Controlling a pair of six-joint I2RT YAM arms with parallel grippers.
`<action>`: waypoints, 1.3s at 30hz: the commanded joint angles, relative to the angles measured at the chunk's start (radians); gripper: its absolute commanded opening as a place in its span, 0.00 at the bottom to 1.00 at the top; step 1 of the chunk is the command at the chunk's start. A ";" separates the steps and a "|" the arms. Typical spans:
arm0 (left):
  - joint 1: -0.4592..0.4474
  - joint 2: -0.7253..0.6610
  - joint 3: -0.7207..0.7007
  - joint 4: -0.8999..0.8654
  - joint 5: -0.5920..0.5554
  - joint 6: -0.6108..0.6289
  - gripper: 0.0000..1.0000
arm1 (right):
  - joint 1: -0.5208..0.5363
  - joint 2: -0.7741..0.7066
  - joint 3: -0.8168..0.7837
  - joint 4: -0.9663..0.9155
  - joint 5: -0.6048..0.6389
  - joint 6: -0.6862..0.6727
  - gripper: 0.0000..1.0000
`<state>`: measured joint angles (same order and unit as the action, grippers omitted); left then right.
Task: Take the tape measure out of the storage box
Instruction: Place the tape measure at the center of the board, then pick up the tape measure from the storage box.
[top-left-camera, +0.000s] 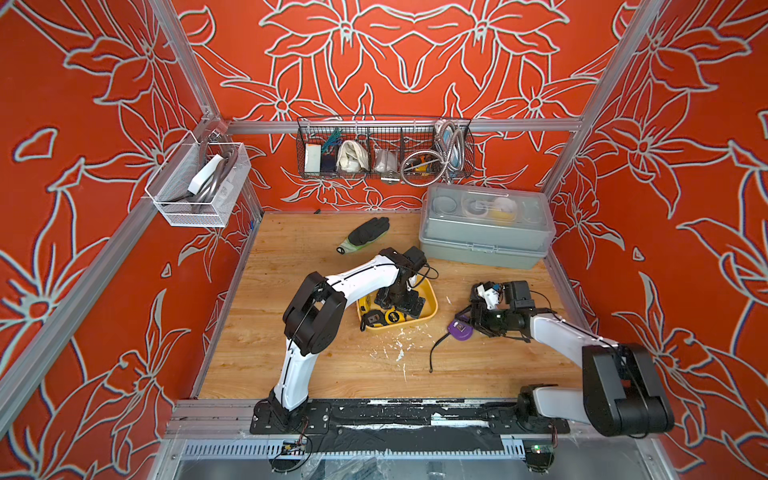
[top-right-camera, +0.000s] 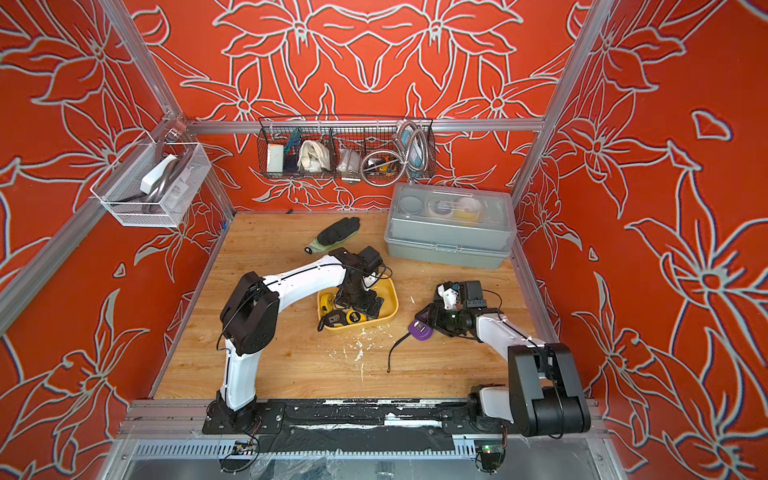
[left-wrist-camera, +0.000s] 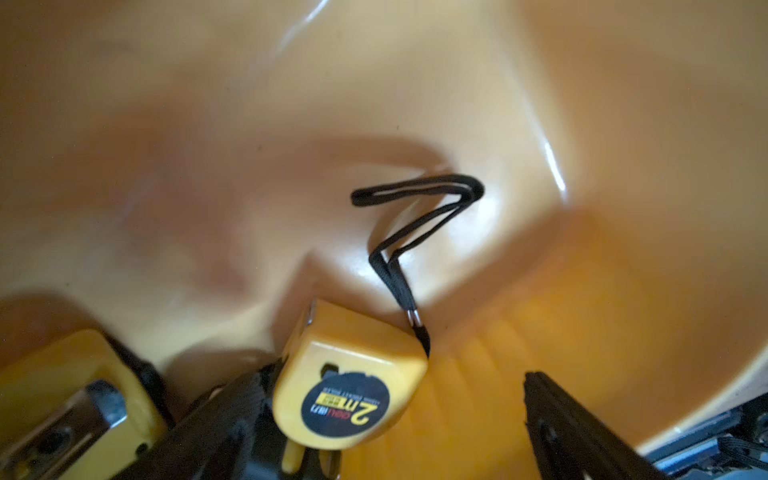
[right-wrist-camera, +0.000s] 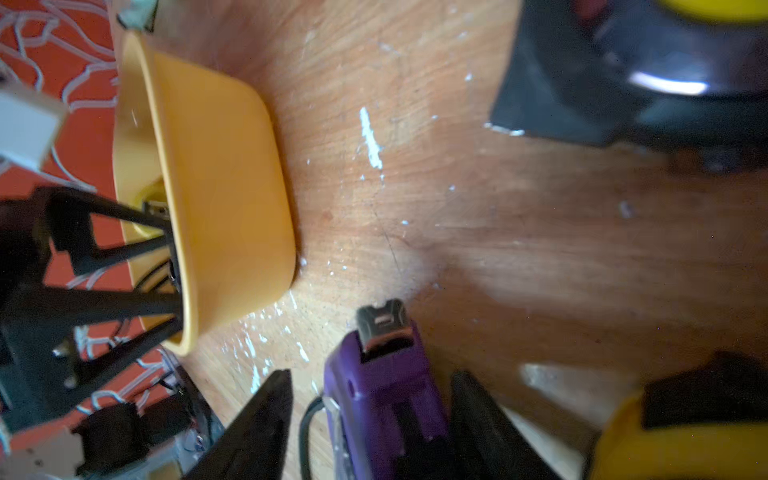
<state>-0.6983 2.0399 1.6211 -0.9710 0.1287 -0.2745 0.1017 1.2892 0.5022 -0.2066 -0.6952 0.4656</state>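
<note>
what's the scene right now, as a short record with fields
yellow box: on the wooden table, several tape measures inside
left fingers: open, down in the box, either side of a small yellow tape measure
right fingers: open, either side of a purple tape measure
purple tape measure: on the table, outside the box
progress: small yellow tape measure not yet lifted, lies on the box floor

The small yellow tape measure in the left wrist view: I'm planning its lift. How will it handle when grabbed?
The small yellow tape measure looks rigid, its plastic case smooth and rounded, so it may slip or twist in the left gripper. Its black strap lies limp and will probably dangle, perhaps catching the storage box rim.
</note>
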 joint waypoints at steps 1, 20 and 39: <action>-0.014 0.010 0.029 -0.062 -0.039 -0.048 1.00 | 0.000 -0.036 0.050 -0.101 0.065 -0.058 0.89; 0.003 0.118 0.008 -0.034 -0.066 -0.066 0.91 | 0.000 -0.188 0.146 -0.206 0.085 -0.086 1.00; 0.050 0.028 0.023 0.089 -0.156 -0.119 0.39 | 0.001 -0.277 0.081 -0.219 0.133 -0.059 1.00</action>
<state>-0.6643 2.1265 1.6405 -0.9028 0.0265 -0.3729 0.1017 1.0298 0.5957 -0.4118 -0.5842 0.3996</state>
